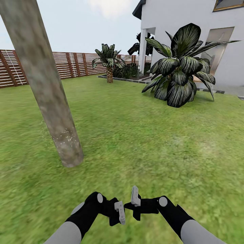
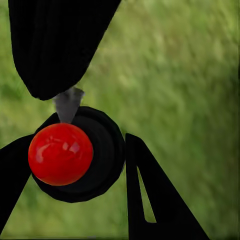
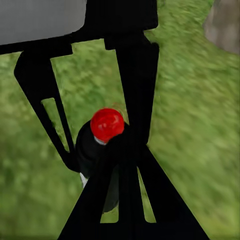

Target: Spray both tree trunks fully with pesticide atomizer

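A thick, mottled grey-brown tree trunk (image 1: 51, 95) rises from the lawn ahead on my left, with pale specks low on it. A corner of the trunk (image 3: 225, 25) also shows in the right wrist view. The pesticide atomizer (image 2: 65, 155) is a black bottle with a red round cap and a grey nozzle. It sits between the fingers of my left gripper (image 1: 118, 211), which is shut on it. In the right wrist view the atomizer (image 3: 102, 145) appears just beyond my right gripper (image 3: 135, 150), whose fingers meet at the tips. The right gripper (image 1: 135, 200) hangs close beside the left one, low over the grass.
Green lawn (image 1: 142, 142) spreads ahead and to the right. A big broad-leaved plant (image 1: 179, 71) stands before the white house (image 1: 183, 20). A short palm (image 1: 109, 64) grows near the brown slat fence (image 1: 51, 66) at the back.
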{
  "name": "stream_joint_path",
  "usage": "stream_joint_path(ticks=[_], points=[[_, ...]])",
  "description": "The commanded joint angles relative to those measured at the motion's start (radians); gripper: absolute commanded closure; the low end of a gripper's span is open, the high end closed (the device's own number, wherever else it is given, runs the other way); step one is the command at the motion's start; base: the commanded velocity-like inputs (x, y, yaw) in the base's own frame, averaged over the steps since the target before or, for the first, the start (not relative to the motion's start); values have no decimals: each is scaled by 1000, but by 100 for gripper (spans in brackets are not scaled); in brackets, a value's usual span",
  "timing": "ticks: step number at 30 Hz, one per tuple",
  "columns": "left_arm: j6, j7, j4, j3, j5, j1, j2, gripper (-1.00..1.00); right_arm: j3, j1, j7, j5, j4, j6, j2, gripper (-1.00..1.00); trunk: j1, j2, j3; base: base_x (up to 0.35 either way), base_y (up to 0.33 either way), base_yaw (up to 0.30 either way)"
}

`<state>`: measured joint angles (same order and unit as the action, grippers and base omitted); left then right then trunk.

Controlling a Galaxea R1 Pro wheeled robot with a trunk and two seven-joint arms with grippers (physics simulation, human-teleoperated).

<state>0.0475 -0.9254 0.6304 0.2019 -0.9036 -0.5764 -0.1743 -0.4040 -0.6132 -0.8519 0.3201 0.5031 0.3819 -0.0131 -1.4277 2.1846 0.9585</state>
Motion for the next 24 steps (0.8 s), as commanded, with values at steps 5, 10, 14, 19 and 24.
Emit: stream_joint_path(ticks=[5,10,14,19,24], points=[[5,-3,-19,0,-10,2,81,100,-3,0,2,8,2,5,-1,100,0,0,1,0,0,0],[4,-3,-20,-2,-11,8,223,100,-3,0,2,9,-3,5,-2,100,0,0,1,0,0,0],[0,-3,-20,-8,-9,9,352,100,-3,0,2,10,-6,5,-8,100,0,0,1,0,0,0],[1,3,-20,-11,-4,10,406,100,-3,0,6,10,-8,5,-12,-100,0,0,1,0,0,0],[5,328,-135,-20,148,12,362,100,2,0,204,5,-214,9,-45,-100,0,0,1,0,0,0]])
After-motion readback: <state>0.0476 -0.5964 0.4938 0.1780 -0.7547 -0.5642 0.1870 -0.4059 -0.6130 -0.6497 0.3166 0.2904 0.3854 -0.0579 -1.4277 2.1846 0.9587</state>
